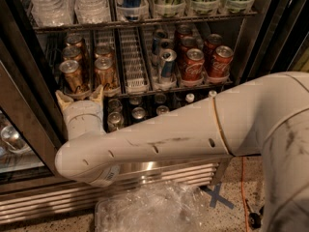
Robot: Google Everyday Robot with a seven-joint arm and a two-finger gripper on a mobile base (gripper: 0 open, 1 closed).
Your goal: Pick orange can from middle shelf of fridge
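Several orange cans stand in the two left lanes of the middle shelf (145, 89) of the fridge (251, 57). The front-left orange can (73, 75) and the front orange can of the lane beside it (105, 71) are at the shelf's front edge. My gripper (80, 95) is open, with its two cream fingertips (62, 98) just below and in front of these two cans, at the height of the shelf's front stops. Nothing is between its fingers. My white arm crosses the lower half of the view and hides part of the shelf below.
Blue-and-silver cans (166, 64) and red Coca-Cola cans (193, 64) fill the right lanes, with an empty lane (133, 62) between. Clear bottles and tall green cans stand on the rack above, small silver cans (116, 120) below. A closed glass door (19, 129) is at left. Crumpled plastic (159, 209) lies on the floor.
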